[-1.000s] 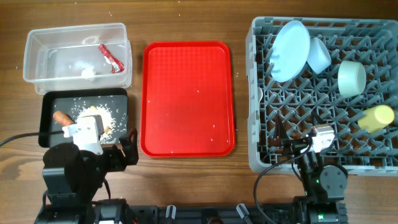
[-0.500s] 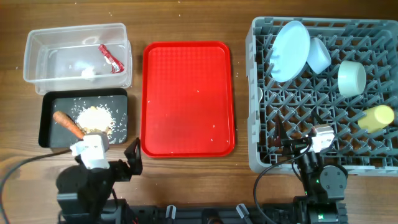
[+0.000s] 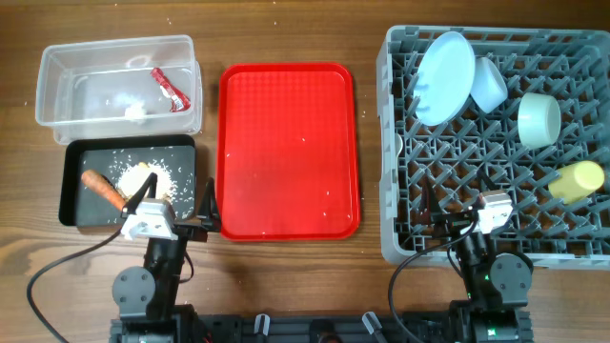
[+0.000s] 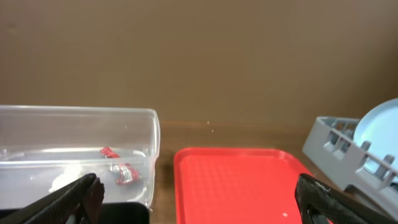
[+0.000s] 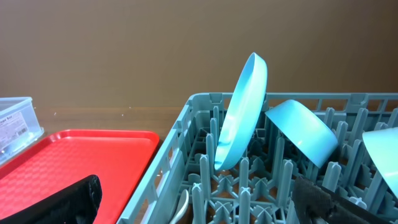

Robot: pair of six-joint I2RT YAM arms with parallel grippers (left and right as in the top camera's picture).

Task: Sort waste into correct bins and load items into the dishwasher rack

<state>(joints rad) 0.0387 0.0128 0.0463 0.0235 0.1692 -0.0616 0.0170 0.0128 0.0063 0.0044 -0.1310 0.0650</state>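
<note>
The clear tub (image 3: 114, 57) holds the red wrapper (image 3: 172, 88), which also shows in the left wrist view (image 4: 121, 171). The black tray (image 3: 81, 162) holds the carrot piece (image 3: 103, 189) and crumbs (image 3: 145, 176). The grey rack (image 3: 400, 191) holds the blue plate (image 3: 446, 76), two bowls (image 3: 489, 84) (image 3: 538, 119) and the yellow cup (image 3: 577, 179). The white spoon (image 5: 180, 208) lies along the middle of the rack's left side. My left gripper (image 3: 173, 200) (image 4: 196, 202) is open and empty at the black tray's front right corner. My right gripper (image 3: 467, 224) (image 5: 205, 205) is open and empty over the rack's front edge.
A flat red tray (image 3: 286, 148) lies between the bins and the rack, with a few small specks on it. A small white scrap (image 3: 136, 111) lies in the clear tub. Bare wood runs along the table's front edge.
My left arm has moved slightly further in over the black tray, away from the table's front edge. The right arm has not moved.
</note>
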